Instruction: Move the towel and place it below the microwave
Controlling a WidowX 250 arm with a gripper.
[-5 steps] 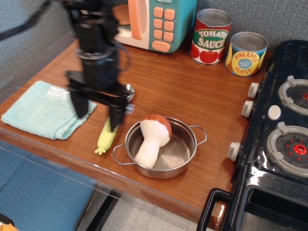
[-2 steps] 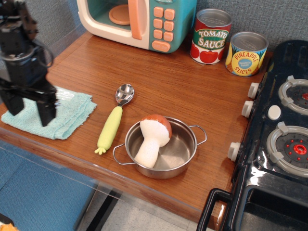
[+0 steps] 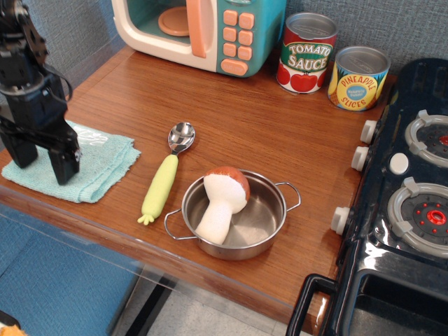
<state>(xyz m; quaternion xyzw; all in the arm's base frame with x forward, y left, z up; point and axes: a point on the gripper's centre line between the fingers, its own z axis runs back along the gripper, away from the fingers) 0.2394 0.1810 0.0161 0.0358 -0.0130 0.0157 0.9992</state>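
The light aqua folded towel (image 3: 98, 161) lies flat at the table's front left corner. My black gripper (image 3: 42, 161) stands over the towel's left half, open, its two fingers (image 3: 63, 165) pointing down with the tips at or just above the cloth. It holds nothing. The arm hides part of the towel. The teal and cream toy microwave (image 3: 203, 31) with peach buttons stands at the back of the table, its door closed.
A spoon with a yellow-green handle (image 3: 164, 178) lies right of the towel. A steel pot (image 3: 234, 217) holds a toy mushroom (image 3: 220, 199). A tomato sauce can (image 3: 306, 52) and pineapple can (image 3: 357, 77) stand at the back. A black toy stove (image 3: 406, 182) fills the right side.
The gripper swept left from above the spoon to above the towel's left half, then settled slightly. The towel, spoon and pot have not moved.
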